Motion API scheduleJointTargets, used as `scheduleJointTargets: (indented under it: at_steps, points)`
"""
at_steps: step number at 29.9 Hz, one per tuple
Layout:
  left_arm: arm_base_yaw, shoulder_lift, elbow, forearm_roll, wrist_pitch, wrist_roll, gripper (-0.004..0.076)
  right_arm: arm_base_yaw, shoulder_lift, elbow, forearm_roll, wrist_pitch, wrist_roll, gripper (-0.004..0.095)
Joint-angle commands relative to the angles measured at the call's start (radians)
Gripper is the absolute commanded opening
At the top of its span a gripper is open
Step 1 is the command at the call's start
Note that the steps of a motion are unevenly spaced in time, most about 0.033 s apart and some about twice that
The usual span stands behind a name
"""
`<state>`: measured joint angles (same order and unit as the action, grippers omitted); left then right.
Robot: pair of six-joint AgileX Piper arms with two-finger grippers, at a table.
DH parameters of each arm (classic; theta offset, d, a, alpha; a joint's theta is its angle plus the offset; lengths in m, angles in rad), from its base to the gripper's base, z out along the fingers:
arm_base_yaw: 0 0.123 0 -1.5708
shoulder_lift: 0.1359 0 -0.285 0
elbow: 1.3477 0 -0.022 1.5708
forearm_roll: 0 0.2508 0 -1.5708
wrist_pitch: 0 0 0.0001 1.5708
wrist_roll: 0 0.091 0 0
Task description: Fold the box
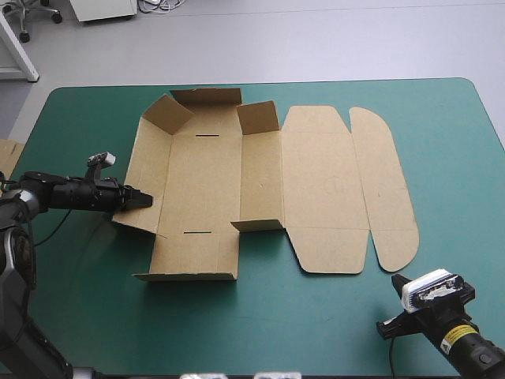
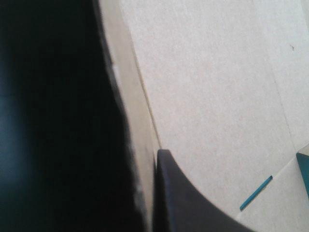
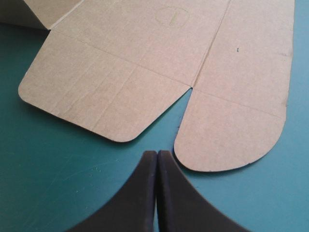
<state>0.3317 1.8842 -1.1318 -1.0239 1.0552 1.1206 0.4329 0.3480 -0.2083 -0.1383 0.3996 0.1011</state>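
Observation:
The brown box point(image 1: 323, 189) lies open on the teal-green cover, its lid panels flat toward the right. On its left part the walls and corner flaps stand partly raised. My left gripper point(image 1: 140, 199) reaches in from the table's left side and is shut on the box's left wall. In the left wrist view that wall point(image 2: 140, 121) runs between the two black fingers point(image 2: 183, 193), with the box floor point(image 2: 217, 96) beyond. My right gripper point(image 3: 157, 153) is shut and holds nothing. It hovers over the cover just short of the lid's two rounded flaps point(image 3: 227, 135), near the table's front right corner.
A piece of more brown board point(image 1: 8, 154) shows at the table's left edge. Bare teal-green cover point(image 1: 316, 324) stretches along the front and to the right of the box. Two narrow slots point(image 1: 196, 232) are cut in the box floor.

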Motion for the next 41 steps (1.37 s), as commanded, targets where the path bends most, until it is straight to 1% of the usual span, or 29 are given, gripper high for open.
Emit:
scheduleJointTargets:
  at_steps: [1,4,9,15,24,26,33,38,41]
  points:
    - [-0.055,-0.078,-0.043,0.026,0.000,-0.013,-0.0010,0.001,0.011,-0.060,-0.008,-0.015,-0.008,-0.0016]
    - [-0.111,-0.130,-0.081,0.093,-0.087,-0.062,-0.0010,0.001,0.011,-0.060,-0.008,-0.005,-0.008,-0.0016]
    - [-0.229,-0.218,-0.180,0.234,-0.160,-0.142,-0.0010,0.001,0.011,-0.092,-0.008,0.039,-0.005,-0.0016]
    - [-0.403,-0.272,-0.316,0.437,-0.173,-0.231,-0.0010,0.001,0.011,-0.094,-0.008,0.054,-0.005,-0.0016]
    - [-0.725,-0.281,-0.460,0.927,-0.181,-0.435,-0.0010,0.001,0.011,-0.102,-0.008,0.061,0.011,-0.0015]
    - [-0.795,-0.281,-0.474,1.024,-0.186,-0.459,-0.0010,0.001,0.011,-0.124,-0.008,0.091,0.011,-0.0015]
    - [-1.006,-0.281,-0.478,1.375,-0.253,-0.544,-0.0010,0.001,0.011,-0.254,-0.016,0.202,0.019,-0.0015]
    - [-1.115,-0.281,-0.478,1.610,-0.309,-0.572,-0.0010,0.001,0.011,-0.317,-0.095,0.265,0.132,-0.0015]
    - [-1.156,-0.281,-0.478,1.709,-0.330,-0.579,-0.0010,0.001,0.011,-0.338,-0.129,0.300,0.147,-0.0015]
